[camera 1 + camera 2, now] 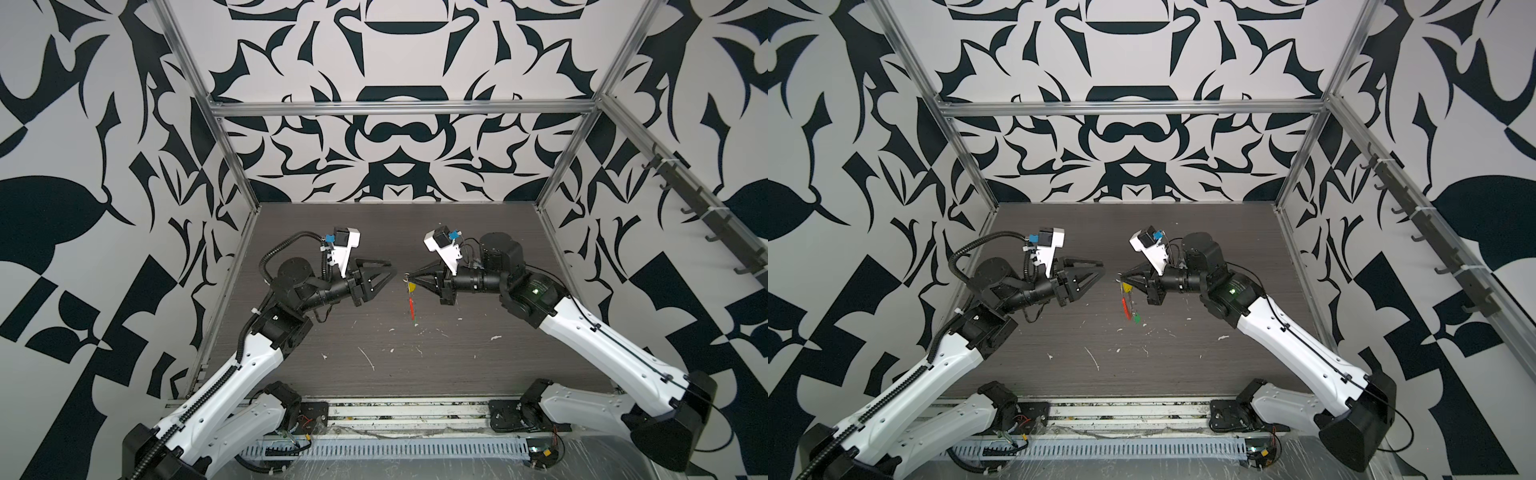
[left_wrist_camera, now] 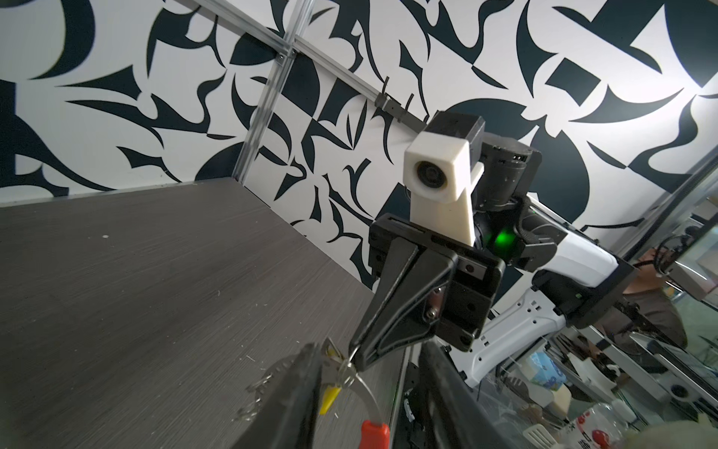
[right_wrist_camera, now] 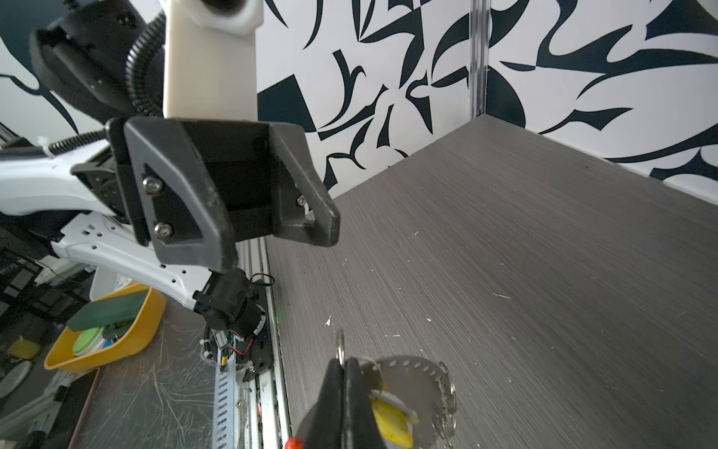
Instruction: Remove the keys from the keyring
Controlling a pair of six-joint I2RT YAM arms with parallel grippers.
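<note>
1. Left hand [image 1: 392, 270] [image 1: 1101, 266]: left of centre in both top views, raised over the dark grey desk [image 1: 374, 232]. Its jaws stand apart with nothing between them. The right wrist view shows the same empty gap [image 3: 279, 248].
2. Clearance: the two hands point tip to tip at mid-frame, near but not touching.
3. Keyring [image 1: 411, 307] [image 1: 1124, 305]: hangs at centre frame from the right hand's tip, with the red sleeve [image 2: 375, 431] on the lower arc. White flecks [image 1: 368, 357] lie on the desk below it in the frame.
4. Yellow key [image 1: 411, 286] [image 1: 1126, 286] [image 2: 328, 396] [image 3: 392, 423]: on the keyring, just beside the pinch point.
5. Green key [image 1: 1136, 318]: at the hanging keyring's lowest end in a top view.
6. Right hand [image 1: 409, 276] [image 1: 1121, 275] [image 2: 355, 359] [image 3: 345, 373]: right of centre, jaws pressed together on a small silver ring [image 3: 340, 348] of the keyring.
</note>
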